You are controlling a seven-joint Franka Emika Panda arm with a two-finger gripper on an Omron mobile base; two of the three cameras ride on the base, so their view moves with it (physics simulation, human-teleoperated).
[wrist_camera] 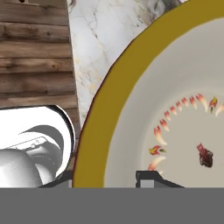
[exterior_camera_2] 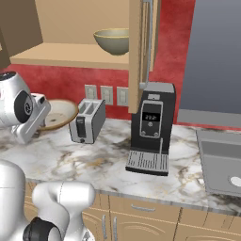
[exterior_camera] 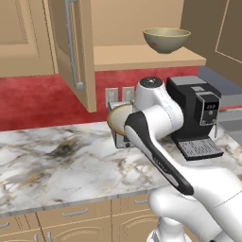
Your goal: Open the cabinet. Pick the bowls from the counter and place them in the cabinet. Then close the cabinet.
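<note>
**Operator:** Which way does the shallow bowl [exterior_camera_2: 59, 114] face, and where is it?

**Technician:** You see it lifted above the counter [exterior_camera: 56, 160], tipped so its cream inside faces partly sideways and its round rim stands at a slant. A round bowl has no long axis; only the rim plane tells you its tilt. In the left base view it sits just behind the arm's wrist, in front of the wall outlets [exterior_camera: 120, 95]. In the right base view it is just left of the silver toaster [exterior_camera_2: 87, 120].

**Operator:** What is the pincer doing?

**Technician:** In the hand view you see the gripper [wrist_camera: 107, 183] partly closed on the bowl's rim: one dark fingertip [wrist_camera: 151, 179] lies on the cream inside, the other on the outer side of the tan band. It grasps the shallow bowl.

**Operator:** Materials and shapes, left to right?

**Technician:** Note the following:
- The cabinet [exterior_camera: 142, 57] is tan wood, both doors swung open, with a long silver bar handle [exterior_camera: 72, 45] on the left door.
- The deeper olive-yellow bowl [exterior_camera: 166, 40] stands upright on the cabinet shelf.
- The counter is white-grey marble with dark and brownish veins.
- The shallow bowl has a smooth tan rim, a cream inside, and a ring of small red-orange marks.
- The black coffee machine [exterior_camera_2: 151, 127] is boxy, with a ribbed drip tray.
- The grey sink [exterior_camera_2: 221, 162] is set into the counter at right.
</note>
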